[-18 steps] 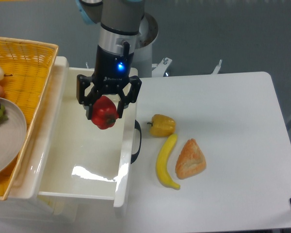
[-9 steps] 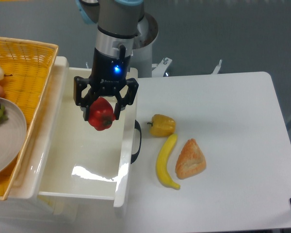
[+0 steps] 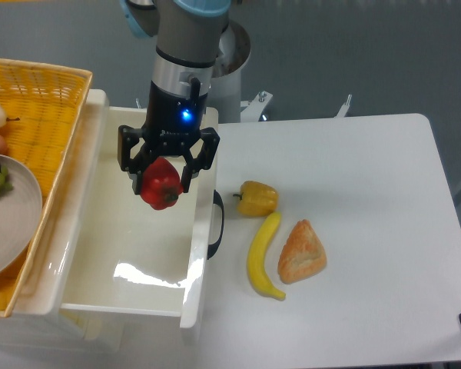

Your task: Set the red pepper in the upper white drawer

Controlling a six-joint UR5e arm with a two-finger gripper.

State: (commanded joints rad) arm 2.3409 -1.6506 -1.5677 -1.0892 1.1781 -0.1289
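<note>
The red pepper (image 3: 160, 185) is small, glossy and lobed, and it hangs in the air between the black fingers of my gripper (image 3: 162, 178), which is shut on it. Both are above the open upper white drawer (image 3: 92, 288), over its far right part near the front panel. The drawer is deep and glossy white, and its dark curved handle (image 3: 217, 224) faces the table. The drawer floor under the pepper is bare.
A yellow woven basket (image 3: 38, 108) with a plate and some fruit sits left of the drawer. On the white table to the right lie a yellow pepper (image 3: 258, 198), a banana (image 3: 263, 255) and an orange-brown triangular pastry (image 3: 300, 252).
My gripper has carried the red pepper slightly left and a little farther in over the drawer. Nothing else has moved.
</note>
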